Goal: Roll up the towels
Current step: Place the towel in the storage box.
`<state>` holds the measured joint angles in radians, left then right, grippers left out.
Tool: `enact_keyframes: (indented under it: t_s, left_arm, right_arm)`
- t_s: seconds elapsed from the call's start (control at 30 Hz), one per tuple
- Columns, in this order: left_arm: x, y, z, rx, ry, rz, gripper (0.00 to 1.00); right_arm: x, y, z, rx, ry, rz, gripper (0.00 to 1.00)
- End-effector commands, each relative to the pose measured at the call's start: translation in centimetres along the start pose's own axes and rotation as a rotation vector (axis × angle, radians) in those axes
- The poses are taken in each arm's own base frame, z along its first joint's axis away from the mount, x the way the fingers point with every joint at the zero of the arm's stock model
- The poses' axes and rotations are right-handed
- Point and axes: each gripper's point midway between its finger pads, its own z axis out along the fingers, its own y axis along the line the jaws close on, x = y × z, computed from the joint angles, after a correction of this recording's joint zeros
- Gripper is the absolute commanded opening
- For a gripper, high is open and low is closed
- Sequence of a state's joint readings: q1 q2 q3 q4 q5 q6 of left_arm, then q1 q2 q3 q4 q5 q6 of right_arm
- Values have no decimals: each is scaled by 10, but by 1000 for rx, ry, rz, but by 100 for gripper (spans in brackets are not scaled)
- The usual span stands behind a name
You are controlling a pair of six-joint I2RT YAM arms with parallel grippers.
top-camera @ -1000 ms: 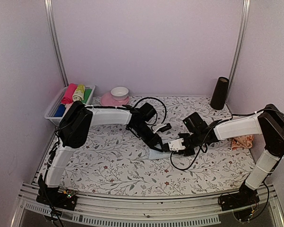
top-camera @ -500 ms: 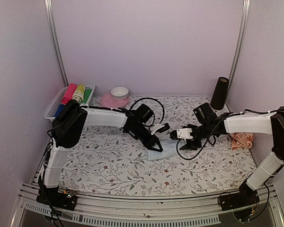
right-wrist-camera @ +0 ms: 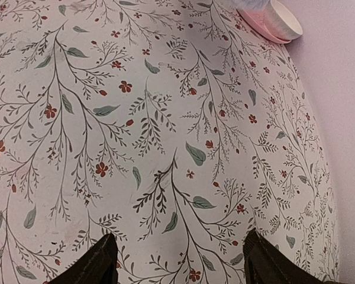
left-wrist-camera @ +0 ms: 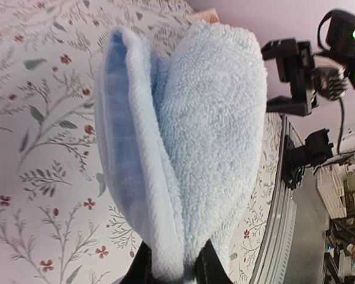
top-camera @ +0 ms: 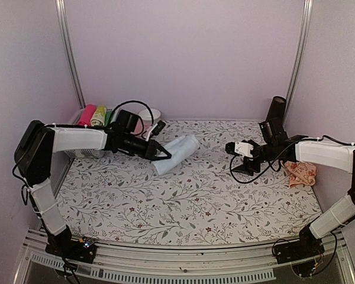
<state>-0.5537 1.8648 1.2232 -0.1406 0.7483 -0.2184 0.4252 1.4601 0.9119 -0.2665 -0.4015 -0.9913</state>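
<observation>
Left end effector (top-camera: 165,157): jaws nearly together, pinching one end of the pale blue towel (top-camera: 176,152); in the left wrist view the dark fingers (left-wrist-camera: 143,273) clamp the cloth's narrow bottom edge.
Pale blue towel: folded or loosely rolled into a thick bundle that sticks out from the fingers toward the middle of the surface (top-camera: 195,201); two fluffy layers show, with a smoother blue face between them. Whether its far end touches the floral sheet cannot be told.
Right end effector (top-camera: 231,148): jaws wide apart with nothing between them; the right wrist view shows only bare floral sheet between the two fingertips (right-wrist-camera: 92,266).
Peach-orange towel (top-camera: 300,173): crumpled at the right edge of the surface, under the right forearm and well apart from the blue one.
Change, left: the arm has swung from the centre toward the back left, taking the blue towel along.
Change, right: the arm has drawn back to the right, and its jaws have spread.
Back left: white bowl (top-camera: 149,114) on a pink dish (right-wrist-camera: 266,32); basket (top-camera: 68,151) with rolled cloths (top-camera: 87,114).
Back right: black cylinder (top-camera: 277,112), upright.
</observation>
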Motion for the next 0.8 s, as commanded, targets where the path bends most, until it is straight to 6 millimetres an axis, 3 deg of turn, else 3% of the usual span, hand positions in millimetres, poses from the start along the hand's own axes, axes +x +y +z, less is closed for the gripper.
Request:
enact_keyframes:
  t_s: [0.0, 0.2, 0.37, 0.53, 0.77]
  left_arm:
    - [-56, 6, -78, -19, -214, -26, 0]
    - [-74, 62, -187, -113, -382, -163, 0]
    - [-67, 117, -274, -161, -488, -273, 0]
    - [-46, 169, -318, -189, -529, -390, 0]
    - [-11, 229, -344, -305, -524, -535, 0]
  right_arm:
    - [-3, -4, 0, 15, -14, 20, 73]
    - [-4, -1, -1, 7, -21, 19, 74]
    - [-8, 0, -2, -2, -32, 20, 75]
    - [-15, 4, -3, -15, -46, 13, 76]
    - [-25, 17, 1, -58, -63, -4, 76]
